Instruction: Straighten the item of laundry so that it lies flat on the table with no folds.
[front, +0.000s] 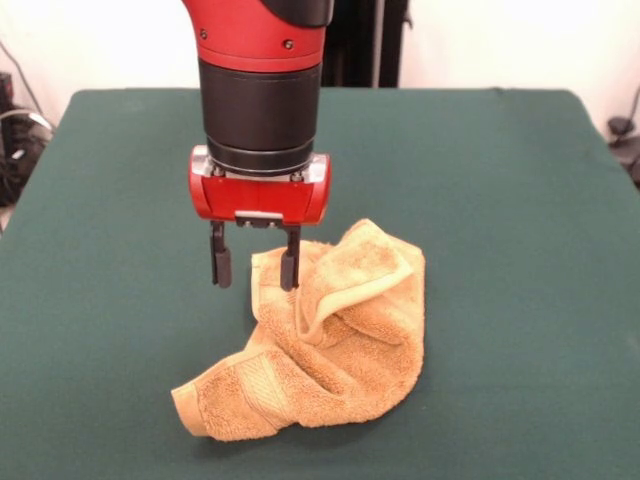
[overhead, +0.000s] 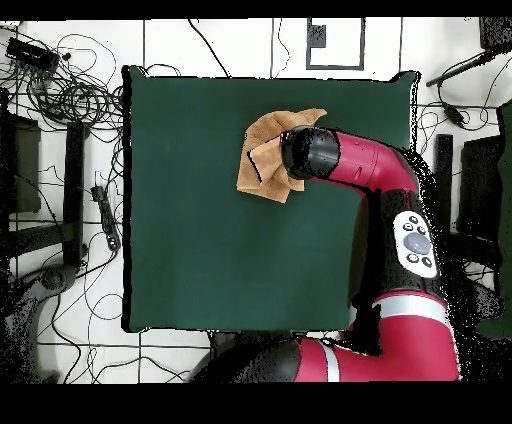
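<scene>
The gripper (front: 255, 268) hung released above the rumpled towel (front: 325, 345) – fingers spread (gripping nothing) – hidden overhead by the arm (overhead: 345, 160) on the table (front: 520, 300).

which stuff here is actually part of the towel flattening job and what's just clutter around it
Part of the job:
- towel, crumpled with folds
- table, green, under the towel
- gripper, open, at the towel's edge

Just lying about:
- cables on the floor beside the table
- floor around the table
</scene>
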